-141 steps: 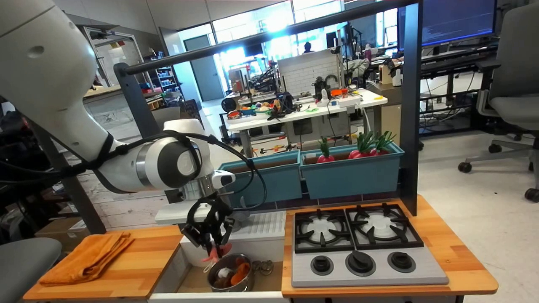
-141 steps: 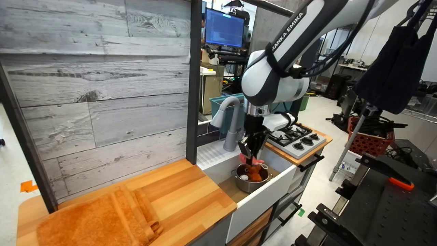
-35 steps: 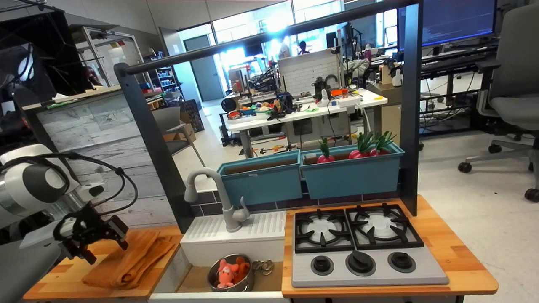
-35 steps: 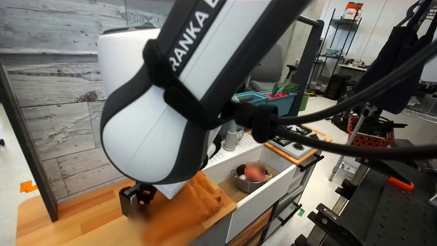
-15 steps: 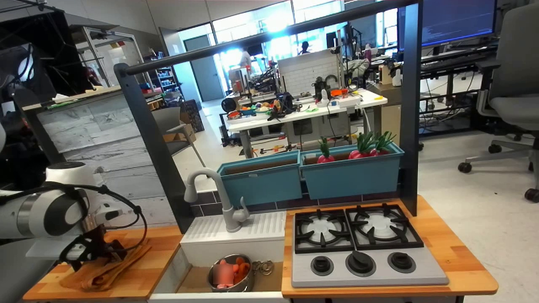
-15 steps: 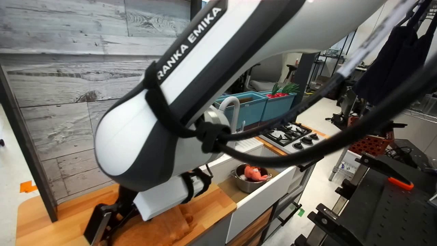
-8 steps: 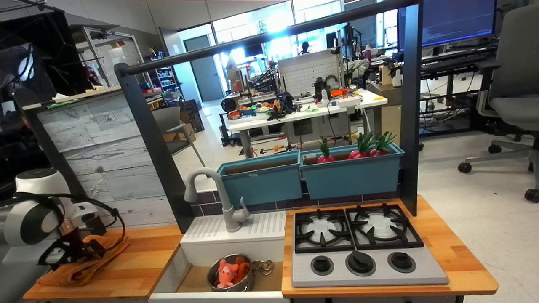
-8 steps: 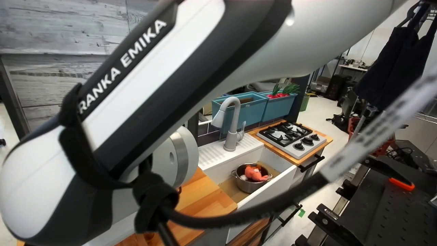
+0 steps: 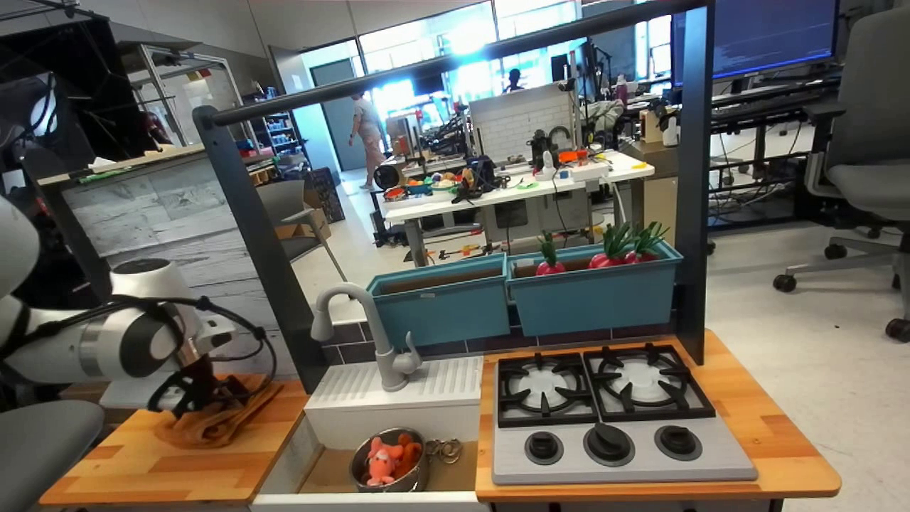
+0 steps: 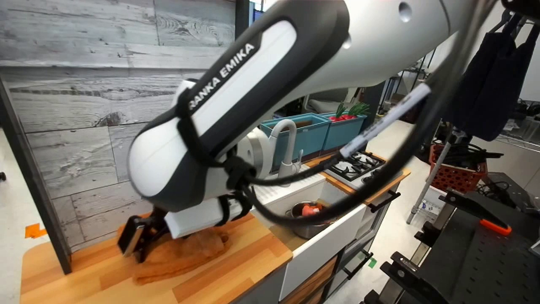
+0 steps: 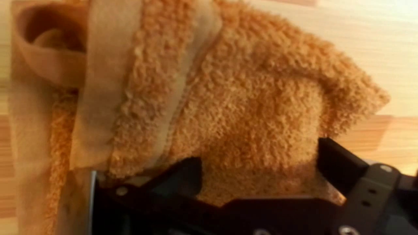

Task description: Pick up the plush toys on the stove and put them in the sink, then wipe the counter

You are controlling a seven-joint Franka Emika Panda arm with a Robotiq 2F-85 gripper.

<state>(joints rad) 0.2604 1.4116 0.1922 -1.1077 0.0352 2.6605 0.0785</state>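
A white-and-black robot arm (image 10: 253,84) bent over the wooden worktop (image 9: 128,469), its gripper (image 11: 260,151) touching a rumpled orange cloth (image 10: 190,255) that lay there. The wrist view showed the gripper's 2 dark fingers (image 11: 339,163) set apart, with fuzzy fabric bunched between them; whether they were squeezing it could not be told. Flat bands and a curled loop of trim ran along 1 side of the cloth, and wood grain showed around it.

The plush toys (image 9: 384,459) sat in a round metal bowl (image 10: 310,232) on the floor of the pale sink (image 9: 444,419), well apart from the gripper. At least 2 could be made out: 1 coral pink and, in an exterior view, just behind it, 1 darker orange. A black cable (image 10: 354,203) running along the arm crossed in front of part of the bowl in an exterior view. Thin loops (image 9: 444,451), too small to identify, lay just beside the bowl.

A grey faucet (image 9: 391,373) stood on the sink's ribbed back ledge. Across the sink from the cloth, the stove (image 9: 593,390) carried 2 black grates above 3 dark knobs in a pale grey panel. Along the back stood 2 teal bins (image 9: 441,306), the bin behind the stove holding red vegetables (image 9: 606,262) with green tops. In the room beyond, a person (image 9: 367,128) in pale clothing was visible.
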